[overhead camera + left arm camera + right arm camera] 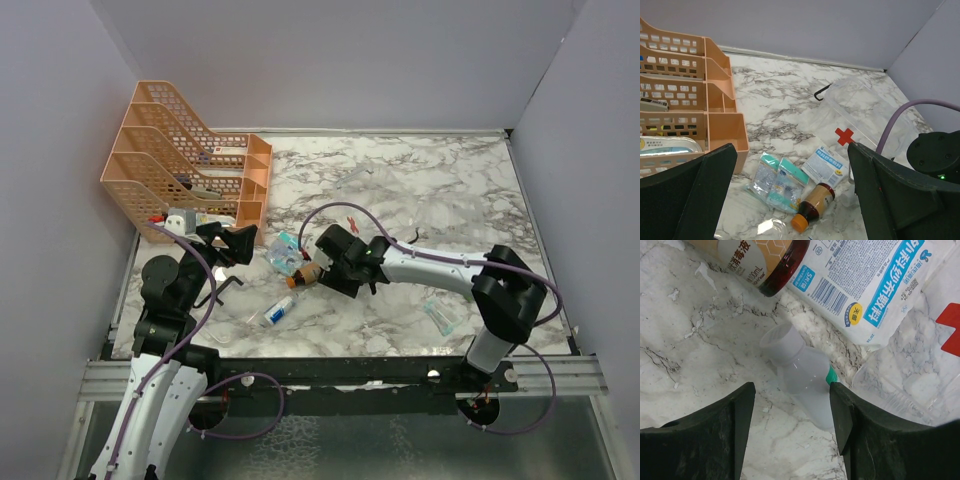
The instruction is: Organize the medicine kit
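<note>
The medicine kit point(860, 107) is a clear box with a red cross lying on the marble; its edge point(905, 382) also shows in the right wrist view. My right gripper point(791, 392) is open, straddling a small translucent white bottle point(802, 375) with a green band that lies on the table beside the kit. A brown bottle point(815, 202) with an orange cap, a white sachet point(826, 166) and blue-green packets point(777, 182) lie close together. My left gripper point(790, 155) hangs open above and short of them, holding nothing.
An orange mesh file rack point(190, 165) stands at the back left, with items in its trays. A small tube point(280, 310) and a clear packet point(440, 313) lie near the front edge. Walls close the table on three sides.
</note>
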Robot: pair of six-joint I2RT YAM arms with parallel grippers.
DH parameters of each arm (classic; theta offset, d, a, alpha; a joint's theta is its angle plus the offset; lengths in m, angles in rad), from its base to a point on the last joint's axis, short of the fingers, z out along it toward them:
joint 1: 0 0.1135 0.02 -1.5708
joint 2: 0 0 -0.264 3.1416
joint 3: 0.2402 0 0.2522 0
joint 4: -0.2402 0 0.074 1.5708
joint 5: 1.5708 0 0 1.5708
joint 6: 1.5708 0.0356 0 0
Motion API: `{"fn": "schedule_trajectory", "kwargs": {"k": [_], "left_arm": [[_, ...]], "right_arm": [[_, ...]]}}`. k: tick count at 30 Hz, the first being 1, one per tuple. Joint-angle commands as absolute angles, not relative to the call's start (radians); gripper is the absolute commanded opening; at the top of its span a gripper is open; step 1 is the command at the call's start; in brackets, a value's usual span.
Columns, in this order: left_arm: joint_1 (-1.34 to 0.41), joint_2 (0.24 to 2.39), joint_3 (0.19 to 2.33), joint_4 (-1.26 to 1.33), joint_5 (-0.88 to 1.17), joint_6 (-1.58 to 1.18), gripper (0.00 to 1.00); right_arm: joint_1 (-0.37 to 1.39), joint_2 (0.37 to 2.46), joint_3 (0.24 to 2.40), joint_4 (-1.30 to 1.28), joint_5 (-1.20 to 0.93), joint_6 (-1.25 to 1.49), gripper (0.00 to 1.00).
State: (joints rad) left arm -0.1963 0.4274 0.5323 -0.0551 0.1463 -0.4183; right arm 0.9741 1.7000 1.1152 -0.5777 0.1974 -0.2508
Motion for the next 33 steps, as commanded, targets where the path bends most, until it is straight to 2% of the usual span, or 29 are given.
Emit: {"fn": "schedule_trajectory", "kwargs": {"k": [1, 4, 8, 11, 14, 18, 27, 33], "left_arm": [[-0.192, 0.426, 0.546, -0.060, 0.120, -0.408, 0.99], [-0.192, 0.426, 0.547, -0.062, 0.120, -0.409, 0.99], [-0.192, 0.422, 0.544, -0.060, 0.120, -0.409, 0.99], [-0.191, 0.425, 0.543, -0.060, 0.122, -0.409, 0.99], [-0.192, 0.424, 0.544, -0.060, 0.123, -0.410, 0.99], [-0.192, 0.423, 0.544, -0.060, 0.125, -0.410, 0.99], [-0.191, 0.423, 0.543, -0.061, 0.129, -0.412, 0.99], [-0.191, 0.425, 0.535, -0.041, 0.179, -0.417, 0.99]], "right_arm": [[0.982, 1.734, 1.147, -0.553, 0.224, -0.277, 0.62], [0.982, 1.746, 1.130, -0.548, 0.227, -0.286, 0.61], [0.981, 1.764, 1.141, -0.564, 0.211, -0.282, 0.53], [0.981, 1.777, 1.146, -0.573, 0.221, -0.276, 0.53], [0.981, 1.792, 1.149, -0.578, 0.239, -0.275, 0.59], [0.982, 1.800, 1.150, -0.573, 0.257, -0.272, 0.59], [0.981, 1.782, 1.151, -0.548, 0.227, -0.215, 0.44], [0.981, 1.675, 1.126, -0.475, 0.195, -0.118, 0.40]]}}
